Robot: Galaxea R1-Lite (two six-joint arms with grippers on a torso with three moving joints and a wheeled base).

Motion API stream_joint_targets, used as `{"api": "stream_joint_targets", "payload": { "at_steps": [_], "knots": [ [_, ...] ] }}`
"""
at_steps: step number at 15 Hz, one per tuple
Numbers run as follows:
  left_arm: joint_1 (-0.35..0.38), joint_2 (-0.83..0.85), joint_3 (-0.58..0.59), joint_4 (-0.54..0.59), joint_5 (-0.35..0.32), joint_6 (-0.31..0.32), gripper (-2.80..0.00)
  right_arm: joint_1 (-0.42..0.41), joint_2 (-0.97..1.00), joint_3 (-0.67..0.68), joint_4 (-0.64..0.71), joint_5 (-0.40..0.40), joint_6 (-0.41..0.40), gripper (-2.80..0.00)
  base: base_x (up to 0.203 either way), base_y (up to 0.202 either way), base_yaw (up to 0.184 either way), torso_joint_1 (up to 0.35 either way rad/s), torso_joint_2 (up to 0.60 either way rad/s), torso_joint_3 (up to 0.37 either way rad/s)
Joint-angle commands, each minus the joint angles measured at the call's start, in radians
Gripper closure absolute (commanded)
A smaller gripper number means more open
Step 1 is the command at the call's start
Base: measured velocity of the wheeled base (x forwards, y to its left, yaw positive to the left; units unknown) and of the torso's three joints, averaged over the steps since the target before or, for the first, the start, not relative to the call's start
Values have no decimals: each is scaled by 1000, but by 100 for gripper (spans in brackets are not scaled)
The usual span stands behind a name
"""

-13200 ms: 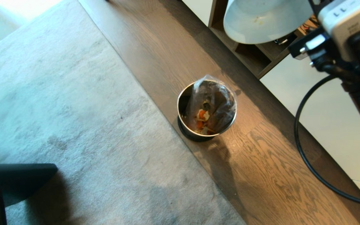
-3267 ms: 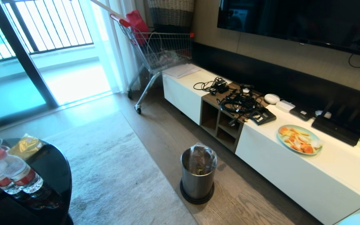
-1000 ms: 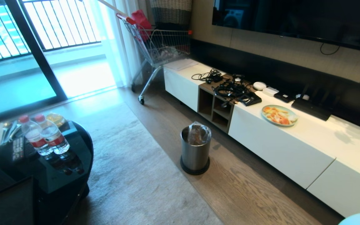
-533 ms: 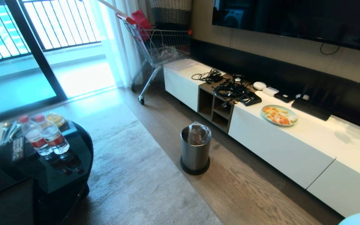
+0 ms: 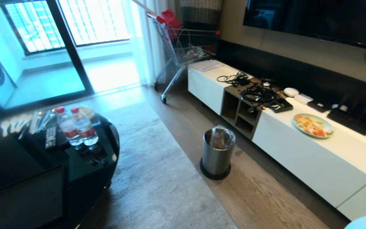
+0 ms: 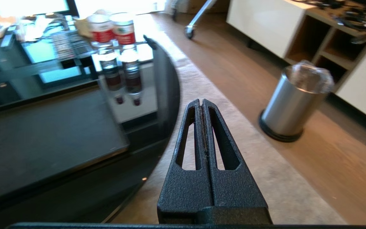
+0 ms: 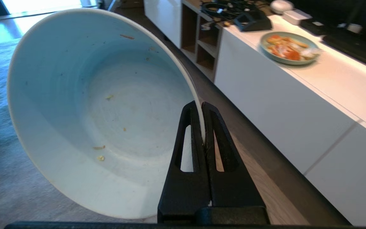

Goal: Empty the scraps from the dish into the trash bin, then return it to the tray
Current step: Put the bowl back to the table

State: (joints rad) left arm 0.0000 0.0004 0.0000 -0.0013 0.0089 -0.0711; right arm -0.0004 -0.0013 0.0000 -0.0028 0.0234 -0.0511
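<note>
Bowl [image 7: 100, 121] rides in the right gripper [image 7: 202, 108], jaws clenched on its rim, and it hangs tilted on its side with only a few crumbs stuck inside, so the dumping looks done. The bin [image 5: 216, 152] stands on the wood floor between the rug and the white cabinet, bag showing at its top. Next comes the carry to the tray [image 6: 43, 140], the matte black slab on the glossy round desk [image 5: 91, 159] off to the robot's left, just beside two water bottles [image 5: 76, 127] and a remote. Left gripper [image 6: 202, 108] hangs idle over the rug's edge, jaws pressed together and empty. To do this well, I'd say level the bowl before travel so the thin rim grip doesn't twist, swing wide of the bottles, bring the bowl low over a bare patch of tray and let its base sit flat before letting go. That blue plate [image 5: 313, 125] of peel on the cabinet is not part of this.
</note>
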Motion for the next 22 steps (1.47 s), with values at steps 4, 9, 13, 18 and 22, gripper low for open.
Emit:
{"api": "stream_joint_targets", "payload": {
  "at_steps": [4,9,13,18,22],
  "knots": [
    [0,0,0,0,0,-1,0,0,1,0,0,0,11,0,-1,-10,168,2,4,4],
    [0,0,0,0,0,-1,0,0,1,0,-2,-5,19,0,-1,-10,168,2,5,2],
    [0,0,0,0,0,-1,0,0,1,0,-2,-5,23,0,-2,-10,169,3,2,3],
    [0,0,0,0,0,-1,0,0,1,0,0,-7,25,0,-3,-7,169,1,3,0],
    [0,0,0,0,0,-1,0,0,1,0,0,-5,26,0,-1,-8,165,1,3,2]
  ]
}}
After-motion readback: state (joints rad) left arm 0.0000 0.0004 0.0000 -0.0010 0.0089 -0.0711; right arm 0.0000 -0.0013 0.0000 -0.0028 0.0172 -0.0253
